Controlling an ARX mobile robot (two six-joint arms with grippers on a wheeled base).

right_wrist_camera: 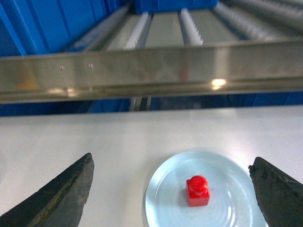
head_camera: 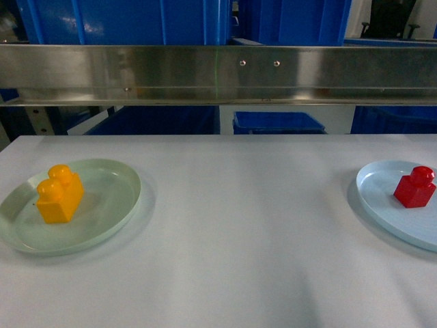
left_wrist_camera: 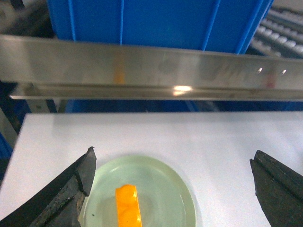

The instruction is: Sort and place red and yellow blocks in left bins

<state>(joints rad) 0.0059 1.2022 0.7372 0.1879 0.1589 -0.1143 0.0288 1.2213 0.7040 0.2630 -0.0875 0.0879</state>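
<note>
White and bare but for two plates, the bench [head_camera: 225, 232] runs up to a steel rail [head_camera: 218, 72], beyond which deep blue bins [head_camera: 123, 20] stand on the left. Near the bench's left edge, the orange-yellow block [head_camera: 60, 195] sits on a pale green plate [head_camera: 109, 205]; near the right edge, the small red block [head_camera: 414, 187] rests on a pale blue plate [head_camera: 379, 191]. Neither arm appears in the head view, but each wrist camera shows its own tool still moving fast, steeply tilted and short of its plate: the left gripper [left_wrist_camera: 173, 189] points with jaws spread wide toward the yellow brick, and the right gripper [right_wrist_camera: 170, 189] is likewise splayed toward the red one, nothing held in either. No block has reached a bin, so the job looks to be at its start. The risks lie ahead: glossy plastic could slip from a shallow pinch, a descending finger could catch a plate's raised rim and skid it across the bench, and a carried block must clear the steel rail, which a low swing would likely strike.
</note>
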